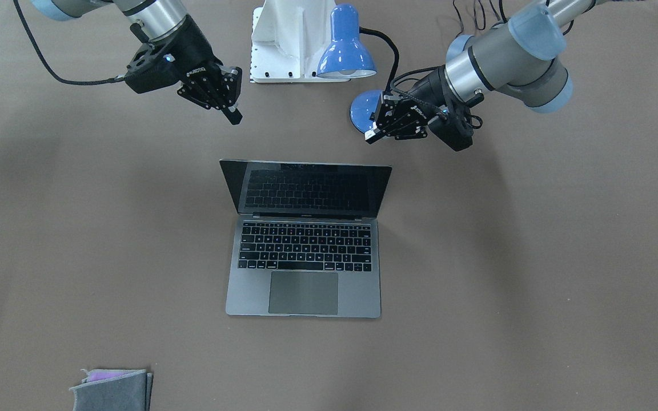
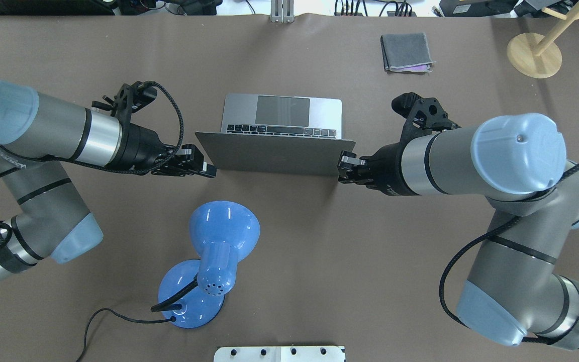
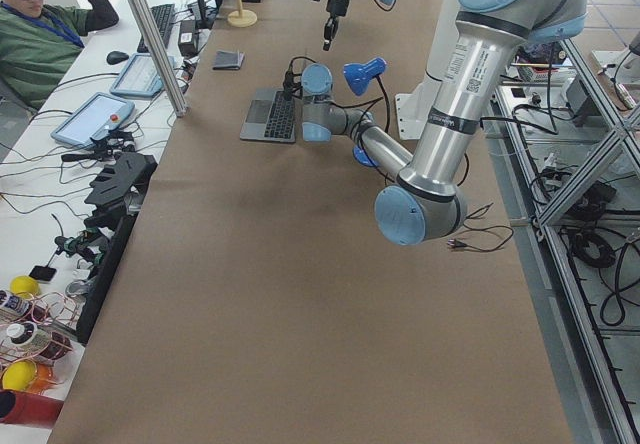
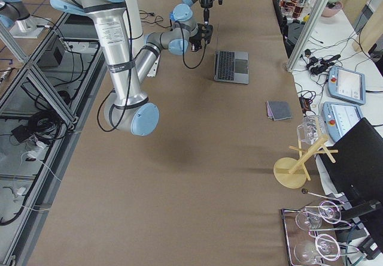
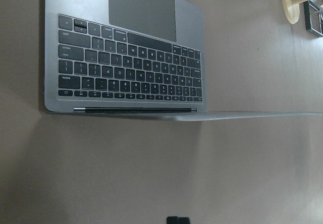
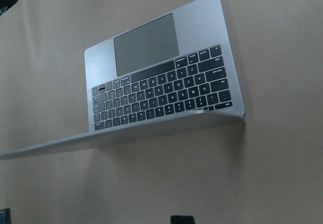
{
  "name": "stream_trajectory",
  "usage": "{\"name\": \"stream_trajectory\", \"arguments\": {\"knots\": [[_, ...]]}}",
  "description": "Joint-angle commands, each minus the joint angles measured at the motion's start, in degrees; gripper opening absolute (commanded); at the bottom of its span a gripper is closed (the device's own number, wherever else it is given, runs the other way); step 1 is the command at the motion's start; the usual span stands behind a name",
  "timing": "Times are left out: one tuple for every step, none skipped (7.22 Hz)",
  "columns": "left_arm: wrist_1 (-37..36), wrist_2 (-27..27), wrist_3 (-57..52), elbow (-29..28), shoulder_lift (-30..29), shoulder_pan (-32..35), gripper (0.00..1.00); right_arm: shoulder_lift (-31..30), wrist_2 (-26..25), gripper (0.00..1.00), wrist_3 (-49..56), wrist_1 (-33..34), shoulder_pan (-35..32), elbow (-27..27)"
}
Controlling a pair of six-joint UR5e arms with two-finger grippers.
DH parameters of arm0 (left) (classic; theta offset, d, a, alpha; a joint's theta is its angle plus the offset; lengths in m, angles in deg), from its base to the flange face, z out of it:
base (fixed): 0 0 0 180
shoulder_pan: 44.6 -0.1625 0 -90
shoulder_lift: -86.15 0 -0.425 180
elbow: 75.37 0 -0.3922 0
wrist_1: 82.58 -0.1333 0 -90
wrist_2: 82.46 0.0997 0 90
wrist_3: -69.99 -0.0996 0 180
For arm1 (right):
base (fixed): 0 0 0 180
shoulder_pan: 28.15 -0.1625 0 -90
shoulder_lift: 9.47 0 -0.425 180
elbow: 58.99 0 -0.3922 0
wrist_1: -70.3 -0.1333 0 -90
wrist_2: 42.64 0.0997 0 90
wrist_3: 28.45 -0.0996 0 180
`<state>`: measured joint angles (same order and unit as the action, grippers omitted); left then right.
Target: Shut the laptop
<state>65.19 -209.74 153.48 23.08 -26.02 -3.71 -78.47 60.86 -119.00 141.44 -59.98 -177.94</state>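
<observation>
Fingers pressed together on my left gripper and right gripper, so honestly an uneven shove might just skid the laptop forward.

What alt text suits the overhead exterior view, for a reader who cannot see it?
An open laptop sits mid-table, its lid's back facing the camera, with the left gripper and right gripper on either side. A blue desk lamp stands nearer, a folded grey cloth beyond.

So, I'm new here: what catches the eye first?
The open slim grey metal laptop at mid-table, its black screen facing away from the robot. The left pincer and right pincer hang either side of its lid, and a glossy blue desk lamp stands between it and the robot.
</observation>
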Motion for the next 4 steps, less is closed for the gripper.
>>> {"name": "stream_trajectory", "arguments": {"knots": [[-0.1, 0.1, 0.0, -0.1, -0.2, 0.1, 0.0, 1.3, -2.1, 0.0, 0.0, 0.6, -0.1, 3.2], [-0.1, 0.3, -0.1, -0.1, -0.2, 0.2, 0.0, 1.4, -2.2, 0.0, 0.0, 0.7, -0.1, 3.5], [-0.1, 2.2, -0.1, -0.2, -0.2, 0.2, 0.0, 1.4, -2.3, 0.0, 0.1, 0.7, -0.4, 3.9], [-0.3, 3.5, -0.1, -0.3, -0.7, 0.2, 0.0, 1.9, -2.3, 0.0, 0.1, 0.7, -0.9, 4.5]]}}
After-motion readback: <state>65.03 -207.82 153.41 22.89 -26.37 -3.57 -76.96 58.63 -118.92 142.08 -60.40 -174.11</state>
